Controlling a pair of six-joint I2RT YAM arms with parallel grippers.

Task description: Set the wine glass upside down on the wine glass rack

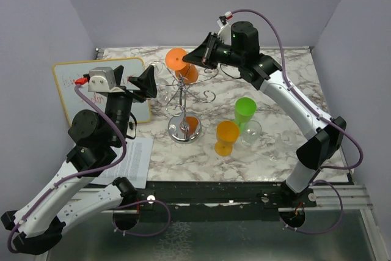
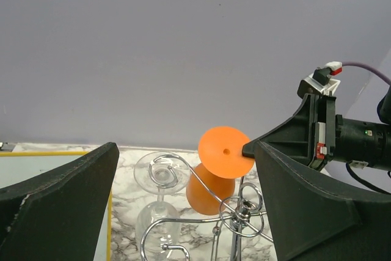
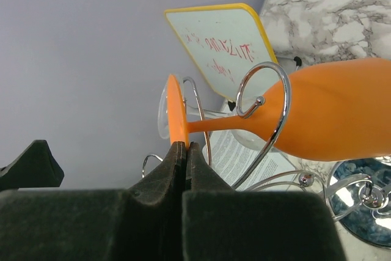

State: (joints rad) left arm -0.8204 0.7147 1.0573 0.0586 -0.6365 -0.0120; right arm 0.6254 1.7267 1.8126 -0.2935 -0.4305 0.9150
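Nearly done: your right end effector (image 3: pixel 185 150) pinches the foot of the orange wine glass (image 3: pixel 330 114), upside down with its stem seemingly in a curl at 12 o'clock on the wine glass rack (image 1: pixel 181 107), leaving only release, your left end effector (image 1: pixel 146 84) wide at 9 o'clock.

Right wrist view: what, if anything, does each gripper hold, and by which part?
The right gripper pinches the orange wine glass by the edge of its round foot. The left gripper is open and holds nothing.
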